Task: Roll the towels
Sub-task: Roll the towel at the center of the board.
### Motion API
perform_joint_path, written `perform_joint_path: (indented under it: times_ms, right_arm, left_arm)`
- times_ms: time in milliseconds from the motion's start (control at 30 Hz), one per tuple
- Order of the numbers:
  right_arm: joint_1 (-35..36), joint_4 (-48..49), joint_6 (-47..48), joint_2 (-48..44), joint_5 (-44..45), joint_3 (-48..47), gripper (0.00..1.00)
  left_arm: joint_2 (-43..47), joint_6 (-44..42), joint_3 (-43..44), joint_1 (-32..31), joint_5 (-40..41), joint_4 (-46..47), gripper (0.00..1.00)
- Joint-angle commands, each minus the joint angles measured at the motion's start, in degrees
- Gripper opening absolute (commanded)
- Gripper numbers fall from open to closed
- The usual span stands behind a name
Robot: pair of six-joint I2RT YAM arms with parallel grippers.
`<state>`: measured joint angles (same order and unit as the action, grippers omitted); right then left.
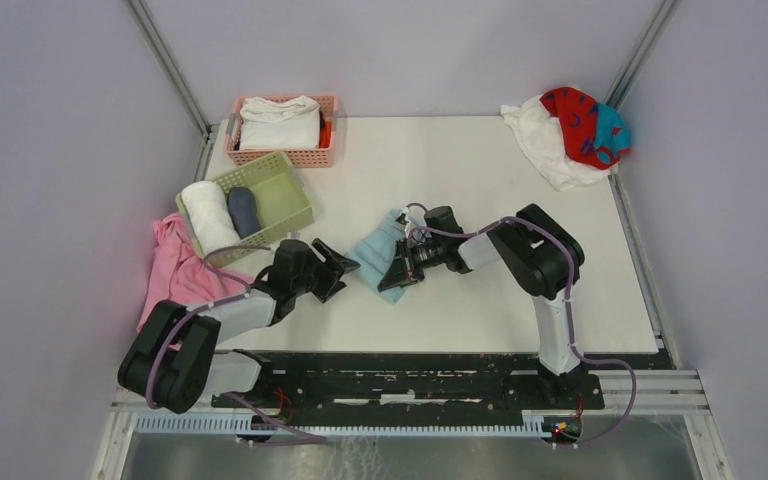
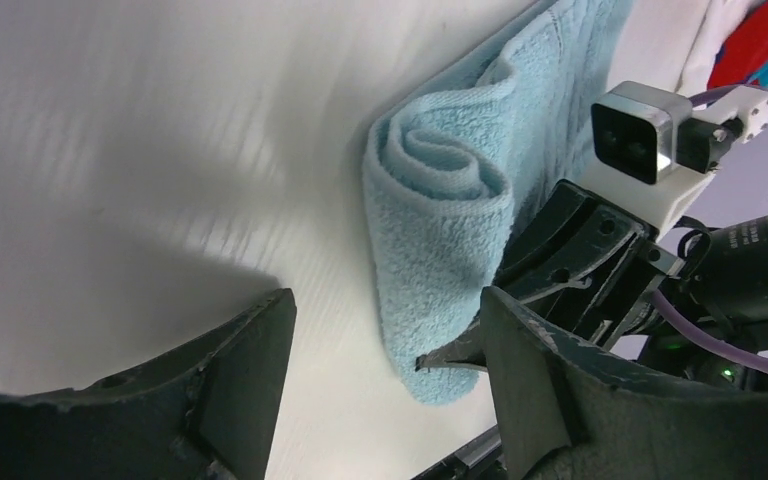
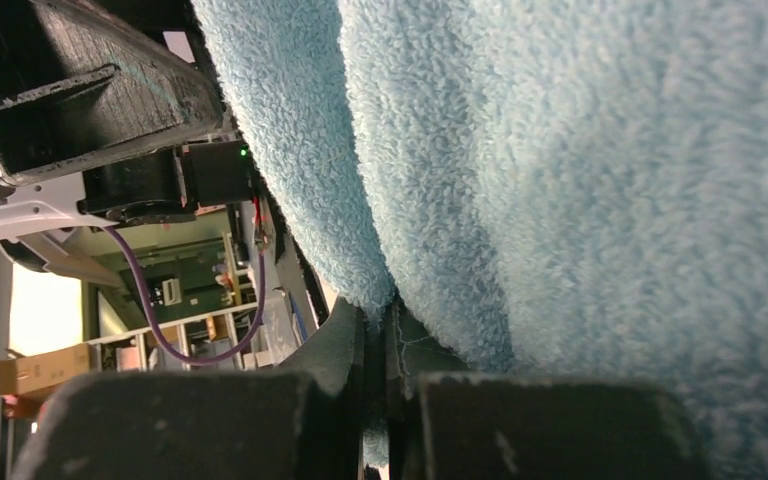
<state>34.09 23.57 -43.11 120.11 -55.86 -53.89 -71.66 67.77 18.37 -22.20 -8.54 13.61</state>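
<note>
A small light blue towel (image 1: 373, 252) lies partly rolled at the middle of the table, and the left wrist view shows the spiral at its end (image 2: 450, 180). My right gripper (image 1: 396, 278) is shut on a thin edge of this towel, the cloth pinched between its pads (image 3: 380, 335). My left gripper (image 1: 340, 275) stands open just left of the roll, its fingers (image 2: 250, 370) apart with only the roll's near end ahead of them. A large white towel (image 1: 545, 145) and a red towel with teal marks (image 1: 582, 122) lie heaped at the back right corner.
A green basket (image 1: 285, 200) at the left holds a white roll (image 1: 208, 215) and a dark blue-grey roll (image 1: 243, 210). A pink basket (image 1: 305, 157) behind it holds a folded white cloth. A plain pink cloth (image 1: 172, 270) hangs off the table's left edge.
</note>
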Motion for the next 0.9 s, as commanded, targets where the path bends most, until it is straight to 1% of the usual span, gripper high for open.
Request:
perform_joint_path:
  times_ms: [0,67,133,233,267,367,467,533,600,633,667,700,733,767,867]
  right_arm:
    - [-0.7,1.4,-2.4,2.5,0.2,0.1,0.07]
    - [-0.9,1.3,-2.6,2.2,0.6,0.2,0.08]
    - [-0.9,0.2,-1.9,1.1,1.6,0.4,0.09]
    - [-0.9,-6.0,2.3,-1.5,4.6,-0.5,0.15]
    - [-0.9,-8.4,4.1,-2.7,5.8,-0.7,0.17]
    - [-0.7,-16.5,9.1,-6.8,9.3,-1.5,0.25]
    - [-0.3,-25.7,14.9,-11.9,14.4,-2.6,0.38]
    - [0.6,-31.8,19.4,-15.8,19.6,-3.4,0.44]
    - [1.8,-36.5,23.4,-19.8,26.7,-4.1,0.50]
    - [2.7,-38.5,24.9,-21.8,31.6,-4.5,0.52]
    - [3.7,-40.1,26.4,-23.7,34.2,-4.9,0.53]
    - [5.0,-41.4,28.1,-25.7,39.5,-5.6,0.55]
    - [6.6,-42.1,29.6,-27.4,42.1,-5.8,0.57]
    - [8.3,-42.6,31.3,-29.1,47.3,-6.2,0.57]
    - [14.5,-41.4,36.0,-30.6,56.9,-6.9,0.57]
  left_arm:
    - [-6.0,1.9,3.0,0.1,-1.5,7.2,0.73]
    - [-9.8,1.9,4.0,0.1,-1.8,7.3,0.69]
    - [-13.1,2.2,4.5,0.0,-2.5,7.3,0.61]
    - [-17.4,2.9,4.8,-0.3,-2.8,7.1,0.50]
    - [-18.6,3.1,5.2,-0.4,-2.8,6.2,0.48]
    - [-20.7,2.9,6.7,-1.1,-1.7,2.2,0.46]
    - [-21.3,2.9,7.7,-1.6,-0.4,-0.6,0.44]
    - [-21.1,2.4,8.6,-2.0,0.7,-2.8,0.43]
    - [-21.2,1.6,9.8,-2.5,1.8,-5.5,0.43]
    - [-21.3,1.3,10.4,-2.7,2.2,-6.4,0.43]
    - [-21.4,1.1,10.8,-2.8,2.5,-7.0,0.44]
    - [-21.4,1.0,11.4,-3.0,2.8,-7.6,0.44]
    - [-21.5,0.9,11.8,-3.3,3.0,-8.2,0.43]
    - [-21.6,0.9,12.2,-3.4,3.2,-8.7,0.44]
    - [-21.8,0.8,13.2,-3.7,3.6,-10.0,0.44]
